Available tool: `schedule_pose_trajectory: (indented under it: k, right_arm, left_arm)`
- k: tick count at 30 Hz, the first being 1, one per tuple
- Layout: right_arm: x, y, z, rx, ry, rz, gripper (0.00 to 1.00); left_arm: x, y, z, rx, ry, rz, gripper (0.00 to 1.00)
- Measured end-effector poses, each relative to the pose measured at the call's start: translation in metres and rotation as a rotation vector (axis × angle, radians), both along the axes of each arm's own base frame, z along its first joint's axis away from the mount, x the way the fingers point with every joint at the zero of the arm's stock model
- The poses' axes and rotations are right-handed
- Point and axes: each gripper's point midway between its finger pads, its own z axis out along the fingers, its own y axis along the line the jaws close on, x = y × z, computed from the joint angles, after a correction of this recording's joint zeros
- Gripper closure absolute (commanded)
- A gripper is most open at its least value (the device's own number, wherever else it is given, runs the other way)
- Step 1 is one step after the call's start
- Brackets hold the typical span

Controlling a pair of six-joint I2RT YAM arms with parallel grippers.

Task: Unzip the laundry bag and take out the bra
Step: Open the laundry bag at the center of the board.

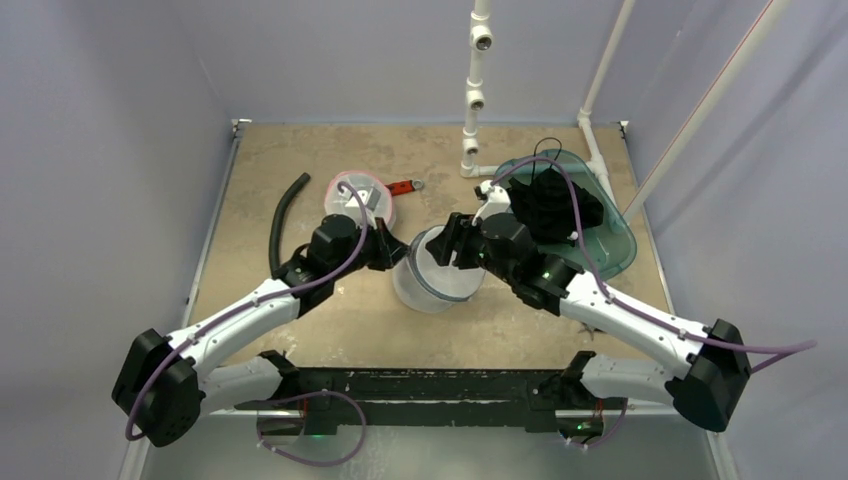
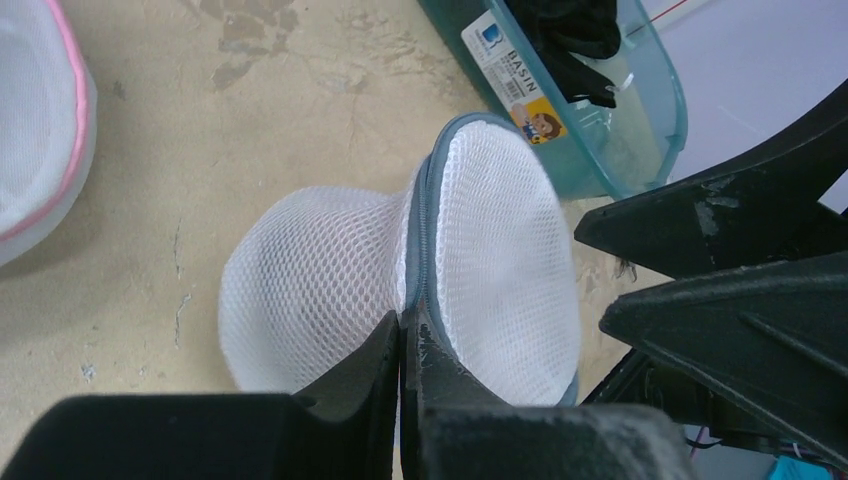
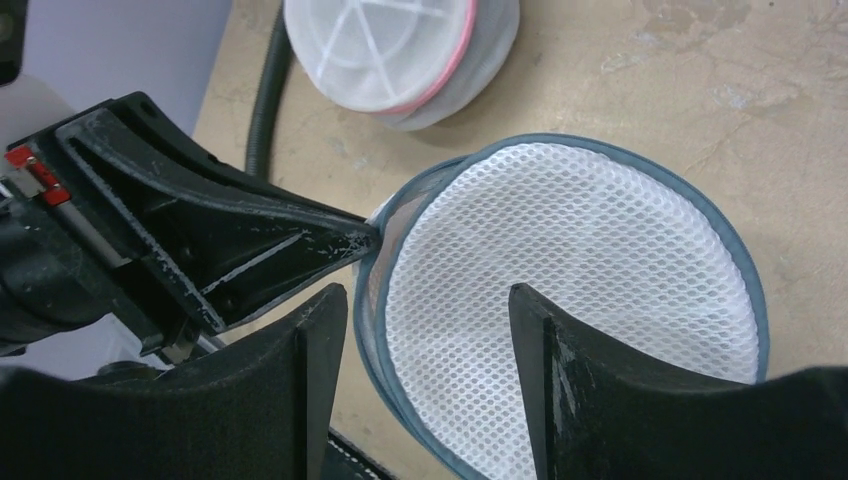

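the left pincer (image 2: 402, 345) is pressed together on the grey-blue rim of the white mesh laundry bag (image 2: 300, 280), nipping the seam at its fingertips. the bag bulges away ahead of it on the table (image 2: 250, 120). the right pincer (image 3: 428, 298) hangs spread above the bag's round top, the left pincer's tip touching the rim beside it. beyond it lies a pink-rimmed mesh bag (image 3: 380, 40). past the left pincer stands a teal basin (image 2: 650, 120) holding black cloth (image 2: 570, 30). the bag's contents cannot be told.
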Motion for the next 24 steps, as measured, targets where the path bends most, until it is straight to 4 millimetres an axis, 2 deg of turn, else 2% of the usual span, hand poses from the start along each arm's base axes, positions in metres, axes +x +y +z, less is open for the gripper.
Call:
schedule_pose_trajectory:
  k: [5,14,19,22,24]
  right_arm:
    - [-0.004,-0.002,0.019,0.058,-0.024,-0.005,0.32]
    - [-0.003,0.000,0.015,0.071,0.003,-0.019,0.33]
    - [-0.002,0.001,0.005,0.055,0.029,-0.027,0.34]
    - [-0.002,-0.002,0.002,0.045,0.040,-0.039,0.38]
    - [-0.003,-0.007,0.000,0.041,0.039,-0.055,0.45]
  left_arm:
    - [0.007,-0.005,0.028,-0.005,-0.059,-0.016,1.00]
    - [0.016,-0.009,0.065,-0.003,-0.146,-0.032,1.00]
    - [0.018,-0.012,0.072,-0.001,-0.161,-0.031,1.00]
    - [0.017,-0.011,0.069,0.008,-0.154,-0.025,1.00]
    - [0.018,-0.010,0.069,0.010,-0.152,-0.015,1.00]
